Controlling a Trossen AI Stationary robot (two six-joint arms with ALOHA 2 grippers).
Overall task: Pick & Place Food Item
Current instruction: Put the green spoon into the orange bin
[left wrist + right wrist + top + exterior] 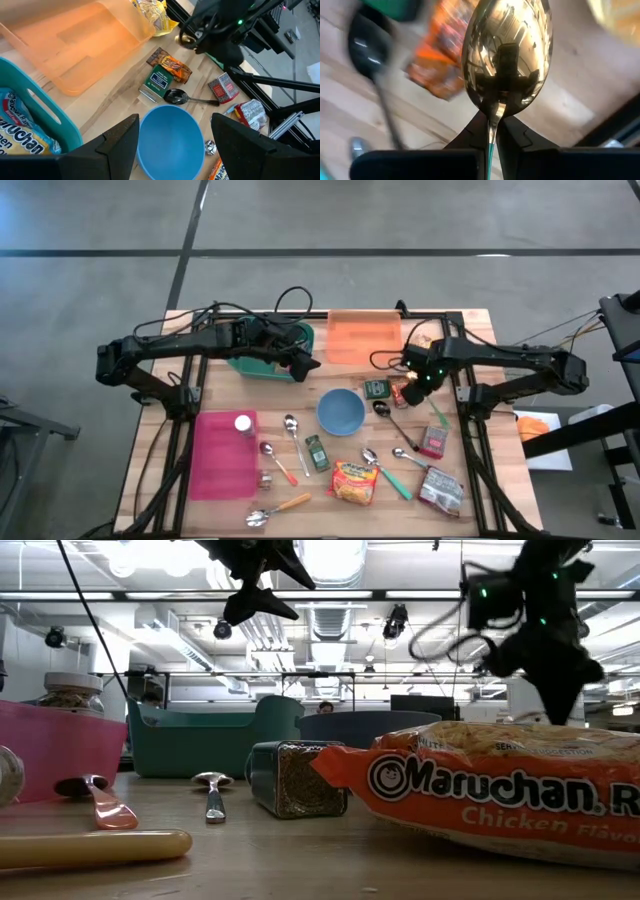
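Spoon (506, 55) handle hidden between right tool (493, 131) fingers.

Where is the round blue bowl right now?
In the high view the round blue bowl sits near the table's middle, just below the orange tray, with the small green packet to its upper right and the orange ramen packet below it.

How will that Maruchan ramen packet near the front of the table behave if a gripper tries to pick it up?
The Maruchan ramen packet lies flat, so it is unlikely to roll or tip. Its glossy wrapper looks slippery and crinkly, so fingers may slide. It is probably light, and the noodle block inside could crack under a hard squeeze.
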